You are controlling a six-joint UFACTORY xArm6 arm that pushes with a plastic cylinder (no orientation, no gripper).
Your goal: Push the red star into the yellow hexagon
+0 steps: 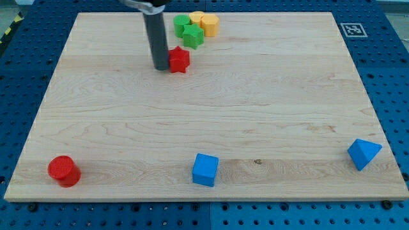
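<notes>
The red star lies near the view's top, left of centre, on the wooden board. My tip stands right against the star's left side. The yellow hexagon sits up and to the right of the star, near the board's top edge. A second yellow block lies just left of it. A green star lies between the red star and the hexagon, with another green block to its upper left.
A red cylinder stands at the bottom left. A blue cube sits at the bottom centre. A blue triangular block sits at the bottom right. A marker tag lies off the board's top right corner.
</notes>
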